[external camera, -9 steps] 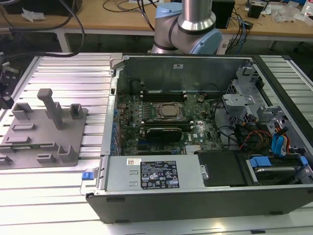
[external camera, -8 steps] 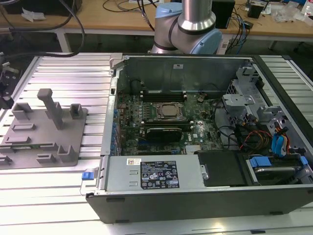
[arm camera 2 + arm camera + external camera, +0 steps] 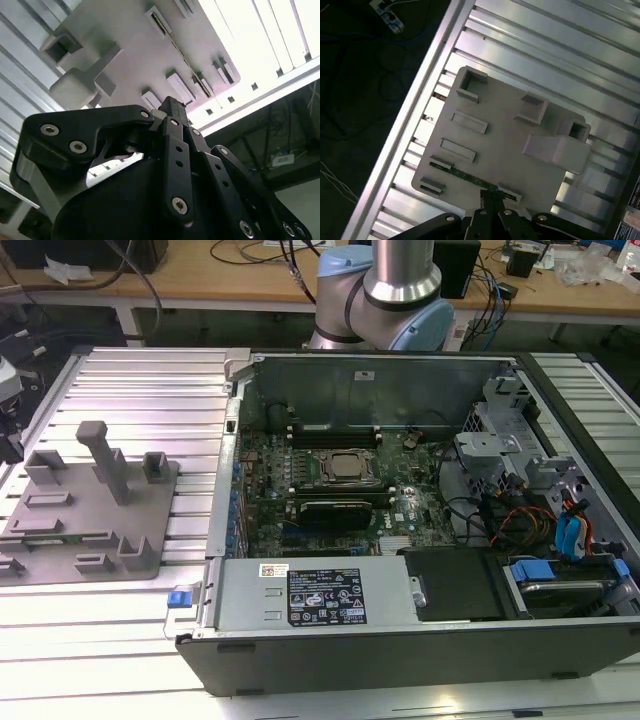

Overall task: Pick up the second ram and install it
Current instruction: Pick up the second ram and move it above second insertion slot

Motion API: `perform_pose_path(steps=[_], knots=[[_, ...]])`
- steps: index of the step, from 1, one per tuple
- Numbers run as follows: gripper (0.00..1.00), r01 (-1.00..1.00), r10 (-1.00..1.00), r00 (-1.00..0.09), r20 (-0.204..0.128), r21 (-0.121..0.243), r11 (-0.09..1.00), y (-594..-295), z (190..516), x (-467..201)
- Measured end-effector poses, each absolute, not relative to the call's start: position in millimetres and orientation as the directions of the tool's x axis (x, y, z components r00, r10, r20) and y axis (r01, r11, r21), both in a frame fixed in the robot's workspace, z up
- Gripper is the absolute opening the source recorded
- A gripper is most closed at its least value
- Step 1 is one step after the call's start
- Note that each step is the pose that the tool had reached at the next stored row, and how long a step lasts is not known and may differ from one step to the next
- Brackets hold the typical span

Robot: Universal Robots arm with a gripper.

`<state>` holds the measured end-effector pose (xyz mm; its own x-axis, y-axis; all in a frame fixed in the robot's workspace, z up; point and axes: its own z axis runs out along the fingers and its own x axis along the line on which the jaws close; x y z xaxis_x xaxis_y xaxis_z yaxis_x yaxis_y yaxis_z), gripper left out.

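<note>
I see the fingers [image 3: 487,200] pressed together, nothing btw them, hovering over the grey holder plate [image 3: 505,145] on the table [image 3: 560,45]. The second ram [image 3: 467,176] lies in a slot of the plate just beyond the fingertips, not touched.

Silver robot arm [image 3: 385,285] w/ pale-blue joint caps rises at rear centre in exterior view, upper part cut off by frame. In both wrist views, black gripper [image 3: 169,106] [image 3: 491,199]: linkage fingers drawn together, tips meeting.
</note>
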<state>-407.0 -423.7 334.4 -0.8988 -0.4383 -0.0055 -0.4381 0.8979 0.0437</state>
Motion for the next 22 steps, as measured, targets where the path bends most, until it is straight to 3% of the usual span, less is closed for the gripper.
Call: perform_pose_path(steps=[15,22], knots=[[0.08,-0.782,-0.782,-0.623,-0.006,0.044,0.622,-423.7,333.3,-406.9],[0.08,-0.91,-0.91,-0.414,-0.006,0.044,0.413,-423.7,332.8,-407.0]])
